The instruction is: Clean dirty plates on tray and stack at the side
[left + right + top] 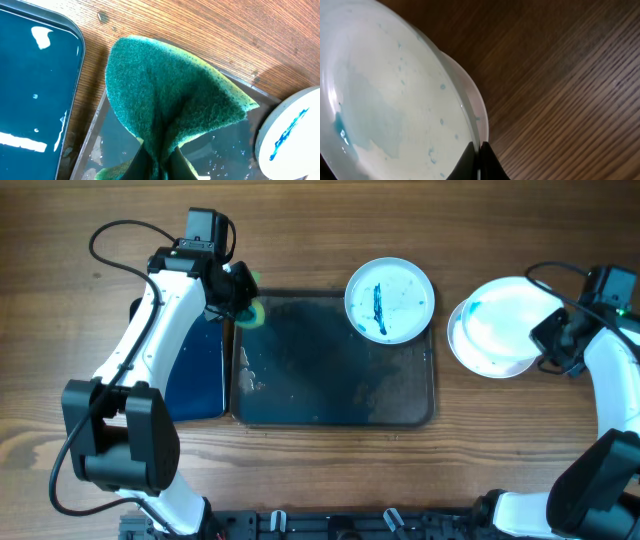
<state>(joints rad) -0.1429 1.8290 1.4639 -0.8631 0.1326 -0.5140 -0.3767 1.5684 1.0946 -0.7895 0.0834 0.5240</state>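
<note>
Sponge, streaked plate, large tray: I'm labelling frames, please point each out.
sponge (pixel 170 90), left wrist view, green scouring face.
streaked plate (pixel 395 292), overhead view, its white centre.
large tray (pixel 330 375), overhead view, bare wet floor.

arms (pixel 150 330): white shells, black joints | cables (pixel 110 230): black, looped | left claw (pixel 159 162): black fingers

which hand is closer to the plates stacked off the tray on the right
Right. The right hand grips the rim of the upper plate; the left hand is across the tray at its far-left corner, holding the green sponge.
</note>
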